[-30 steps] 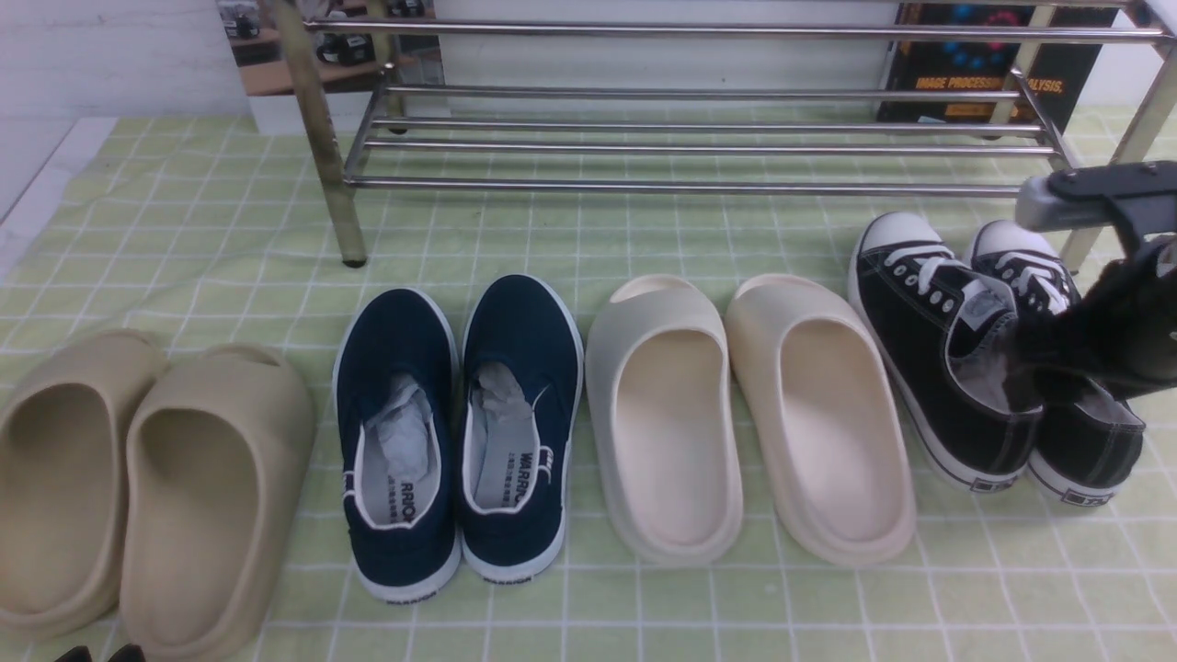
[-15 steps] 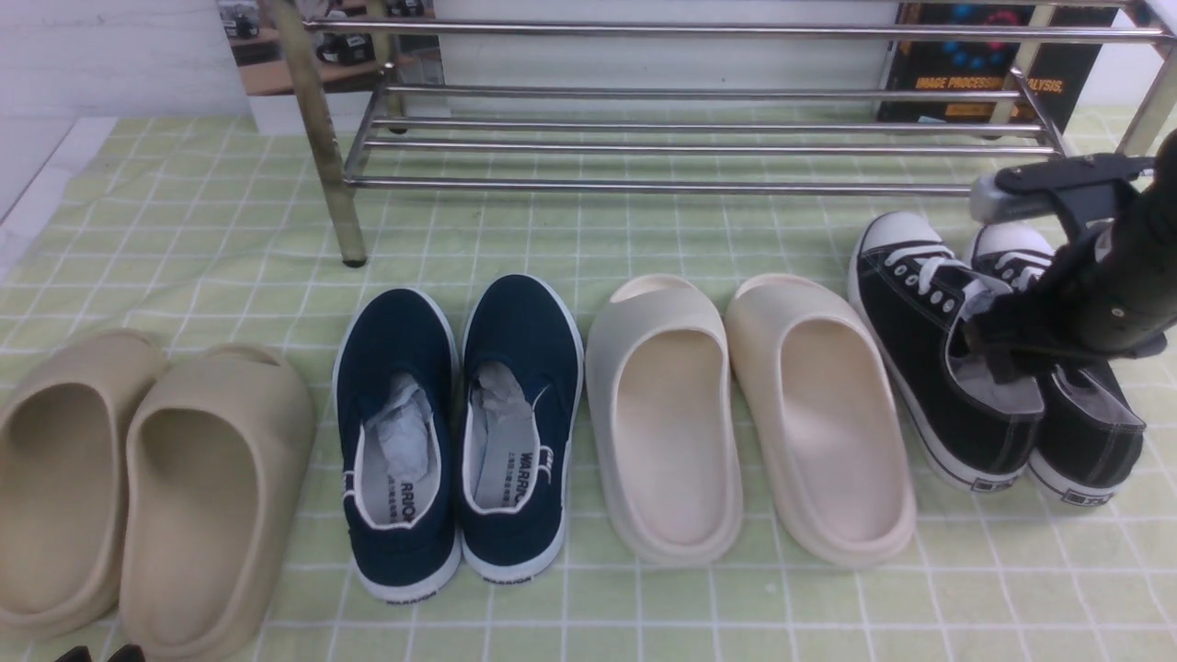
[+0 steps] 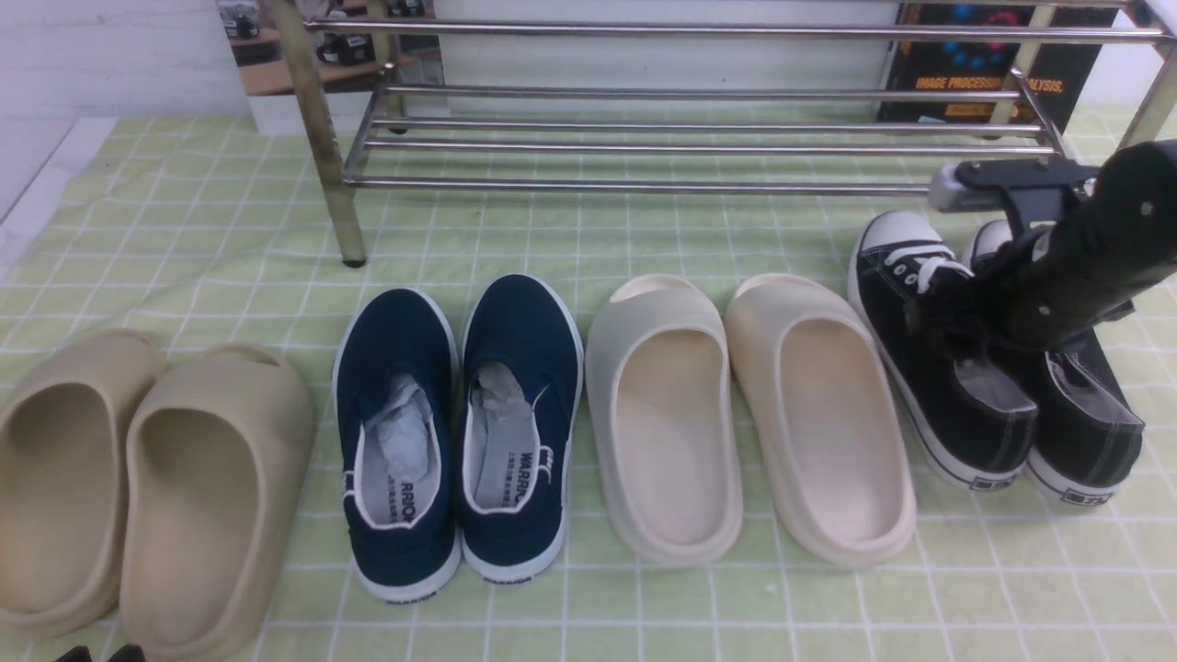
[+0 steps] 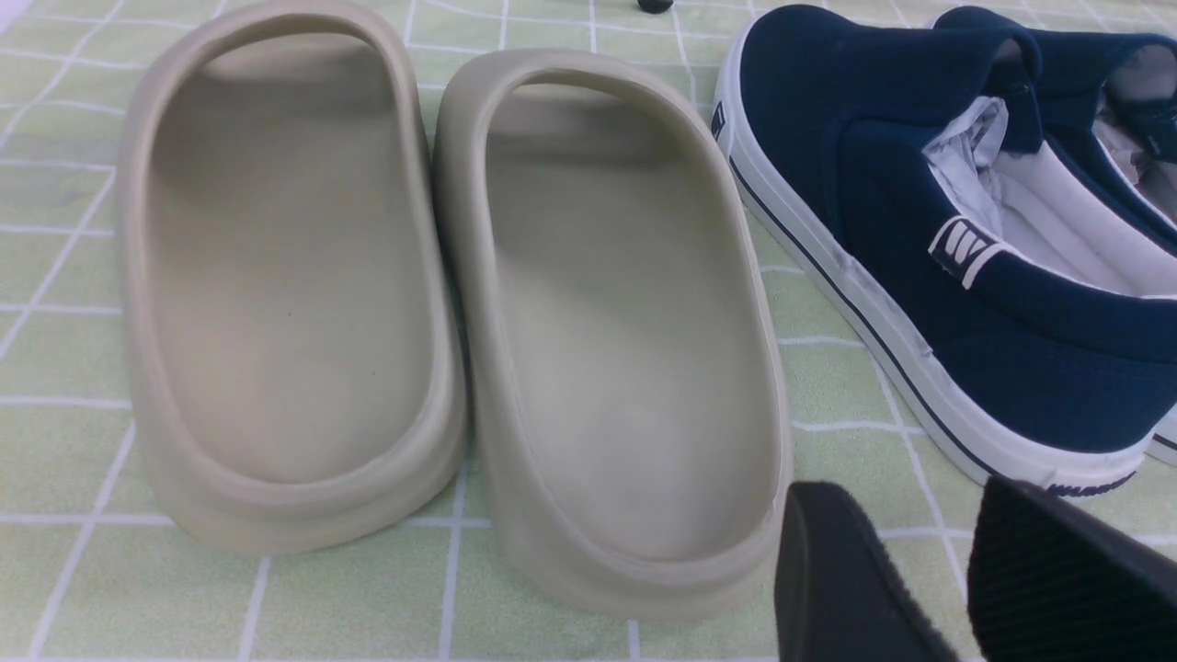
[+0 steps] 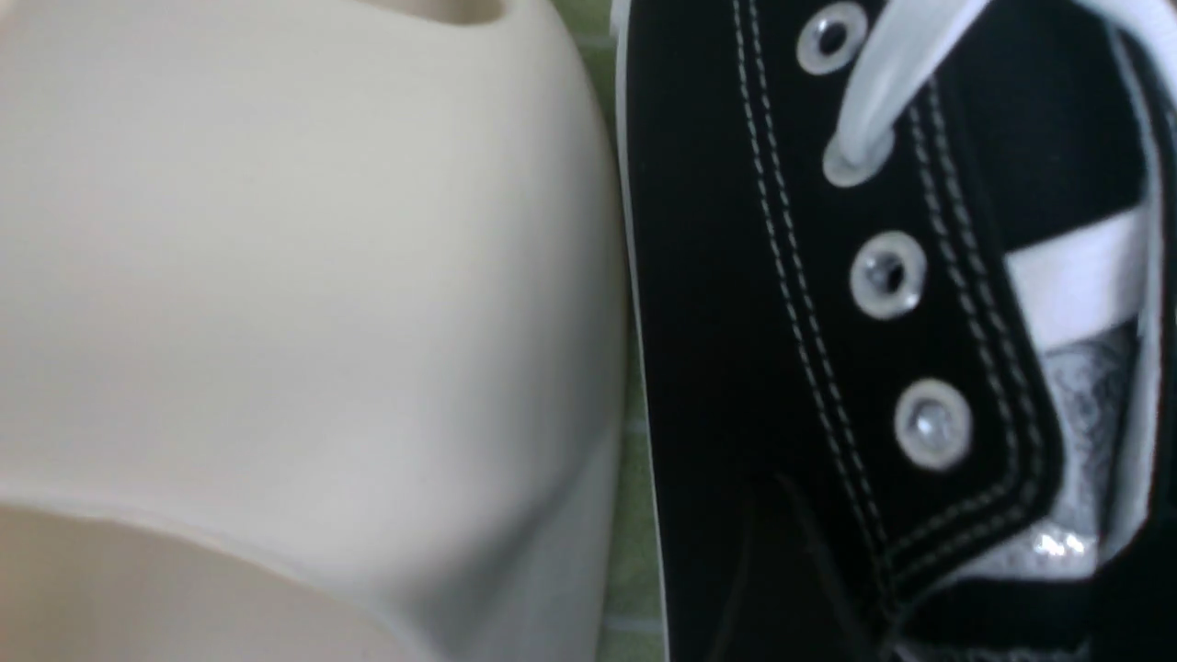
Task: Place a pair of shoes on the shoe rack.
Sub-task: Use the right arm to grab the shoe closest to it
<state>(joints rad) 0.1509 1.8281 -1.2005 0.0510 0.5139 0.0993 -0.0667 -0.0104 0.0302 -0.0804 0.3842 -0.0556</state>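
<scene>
I hold my right gripper [image 3: 952,317] low at the black canvas white-laced sneakers [image 3: 956,432], probably to pinch both collars. (Spread or pressed? I cannot tell.)

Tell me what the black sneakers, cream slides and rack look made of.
Black sneakers: matte woven canvas, judging by the stitched seams, with shiny metal eyelets; the toe caps look like white rubber.
Cream slides: probably moulded foam or soft plastic, smooth, seamless and matte.
Rack: polished metal tubes with bright reflections.
</scene>
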